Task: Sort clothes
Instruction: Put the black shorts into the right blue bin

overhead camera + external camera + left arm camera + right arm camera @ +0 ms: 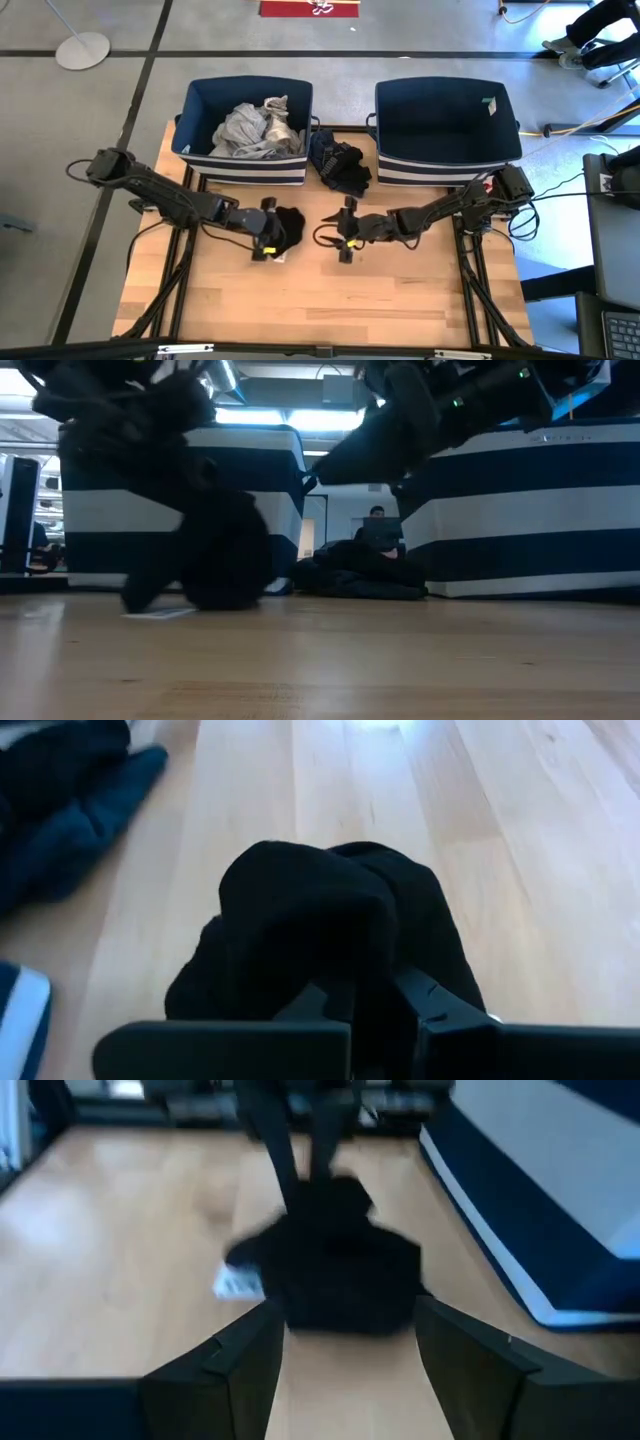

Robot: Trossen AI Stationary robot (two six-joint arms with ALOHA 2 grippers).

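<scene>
A black garment (290, 226) lies bunched on the wooden table, left of its middle, and my left gripper (270, 238) is shut on it. In the left wrist view the garment (320, 910) bulges up just past the fingers. My right gripper (340, 232) stands open to the garment's right, pointing at it, with nothing between its fingers (240, 1360). The garment (345, 1275) shows ahead of it with a white tag (238, 1283) at its side. A dark navy garment (340, 165) lies on the table between the two bins. My left gripper pinches a bunched fold of the black garment (365, 990) between its two fingers, at the garment's left side. The fingers slant down from the table's left. The garment sits heaped beyond them, its underside (205, 600) on the table.
Two navy bins with striped bases stand along the far edge. The left bin (195, 110) holds light grey and white clothes (250, 128). The right bin (445, 120) shows only its dark inside. Bare wood (330, 300) spreads toward the near edge.
</scene>
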